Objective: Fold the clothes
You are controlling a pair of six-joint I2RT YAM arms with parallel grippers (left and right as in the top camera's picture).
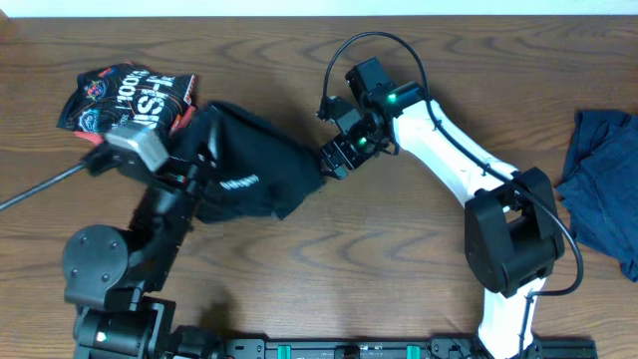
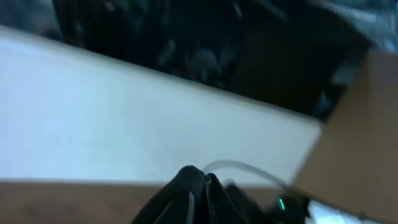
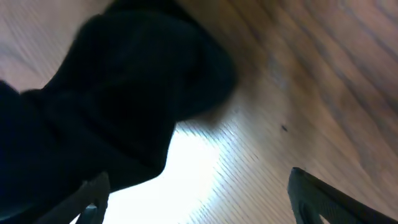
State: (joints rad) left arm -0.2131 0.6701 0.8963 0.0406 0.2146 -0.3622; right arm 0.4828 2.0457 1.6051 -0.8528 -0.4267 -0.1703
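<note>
The black shirt [image 1: 254, 160] hangs from my raised left gripper left of centre, small white lettering [image 1: 239, 184] showing on its front. Its left end is drawn up at my left gripper [image 1: 199, 160], which is shut on the black shirt. In the blurred left wrist view, dark cloth wraps the closed fingertips [image 2: 211, 183]. My right gripper [image 1: 334, 160] hovers at the shirt's right edge, open. In the right wrist view the black shirt [image 3: 112, 93] fills the upper left, and my right gripper [image 3: 199, 199] has only bare table between its fingers.
A red-black printed garment [image 1: 125, 95] lies crumpled at the far left, touching the black shirt. A dark blue garment [image 1: 608, 189] sits at the right edge. A thin cable [image 1: 40, 187] slants near the left arm. The wooden table [image 1: 399, 259] shows between the arms.
</note>
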